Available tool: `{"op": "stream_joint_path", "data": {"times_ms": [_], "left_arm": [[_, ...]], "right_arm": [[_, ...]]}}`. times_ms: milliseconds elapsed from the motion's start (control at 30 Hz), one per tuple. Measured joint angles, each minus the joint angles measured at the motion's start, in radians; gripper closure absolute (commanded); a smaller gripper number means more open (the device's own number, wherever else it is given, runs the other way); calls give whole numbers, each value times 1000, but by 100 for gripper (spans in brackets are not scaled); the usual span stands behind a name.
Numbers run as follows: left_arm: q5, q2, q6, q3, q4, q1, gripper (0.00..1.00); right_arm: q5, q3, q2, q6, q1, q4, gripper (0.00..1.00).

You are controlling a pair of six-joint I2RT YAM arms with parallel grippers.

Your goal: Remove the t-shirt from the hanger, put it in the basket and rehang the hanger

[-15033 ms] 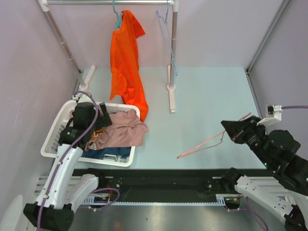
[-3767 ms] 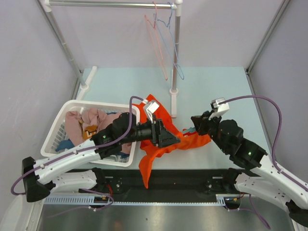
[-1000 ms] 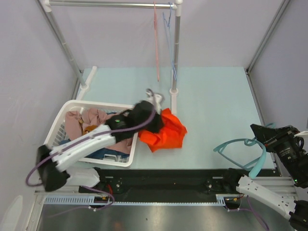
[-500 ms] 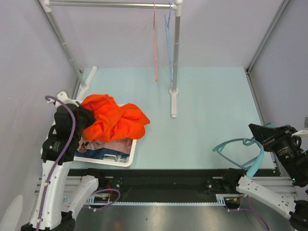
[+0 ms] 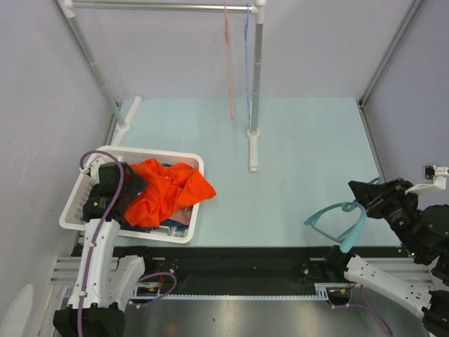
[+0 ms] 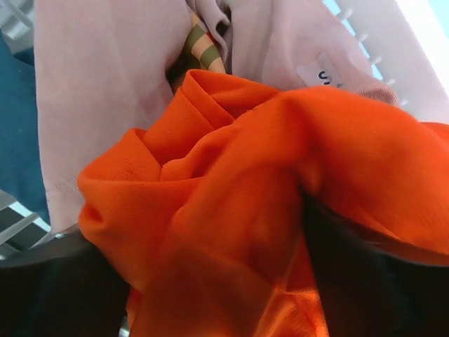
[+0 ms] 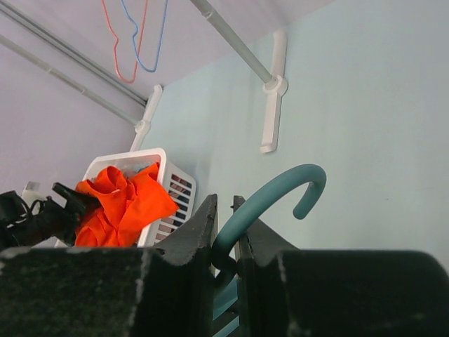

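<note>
Enclosing pale-blue table (image 5: 302, 140) — lilac walls (image 5: 330, 49), rear rail (image 5: 154, 5) — t-shirt (image 5: 165, 193) in basket (image 5: 154, 152).

Shows orange t-shirt (image 6: 266, 196) crumpled in thick folds from centre out to 3 and 6 o'clock. Lies on top of a pale pink garment (image 6: 105, 84) spread from 9 through 1 o'clock, white label (image 6: 319, 72) at 1. Touches striped olive-and-orange fabric (image 6: 200, 53) at 12. At 9, dark blue cloth (image 6: 15, 140); at 8, white basket slats (image 6: 17, 226). At 7 and 5, dark fingers (image 6: 63, 288) of left gripper (image 6: 214, 295), apart, orange cloth packed in the gap. Mere contact, no grip.
</note>
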Motion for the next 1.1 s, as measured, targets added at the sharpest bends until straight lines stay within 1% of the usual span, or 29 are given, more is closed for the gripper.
{"op": "stream_joint_path", "data": {"times_ms": [67,167,300,367,467,500,567,633,767,867,933,967,1000,1100], "left_arm": [[4,-9,-9,0,4,0,0],[-14,-79,-12,31,-2,1,0],[-23,-141,-8,170,-9,1,0],[8,-155,9,251,6,1,0],[159,-156,43,311,78,2,0],[262,-157,54,310,124,-1,0],[396,-155,60,301,175,-15,0],[512,-155,68,290,229,-69,0],[702,-144,78,284,340,-245,0],[794,-78,86,303,396,-466,0],[820,-1,95,324,413,-630,0],[822,27,98,331,416,-685,0],[821,64,104,343,414,-767,0],[802,161,113,373,410,-927,0]], "right_arm": [[-9,-7,15,2,0,2,100],[-21,-18,33,2,0,7,100],[-29,-25,50,-2,0,18,100],[-31,-28,64,-11,0,27,100],[-40,-35,93,-33,0,44,100],[-45,-39,101,-42,0,51,100],[-60,-48,122,-71,0,67,100],[-81,-60,138,-103,0,85,100],[-144,-86,169,-183,0,125,100],[-190,-91,225,-244,1,137,100],[-211,-91,298,-278,1,136,100],[-214,-91,329,-288,2,136,100],[-215,-91,374,-301,2,128,100],[-197,-113,471,-320,18,116,100]]}}
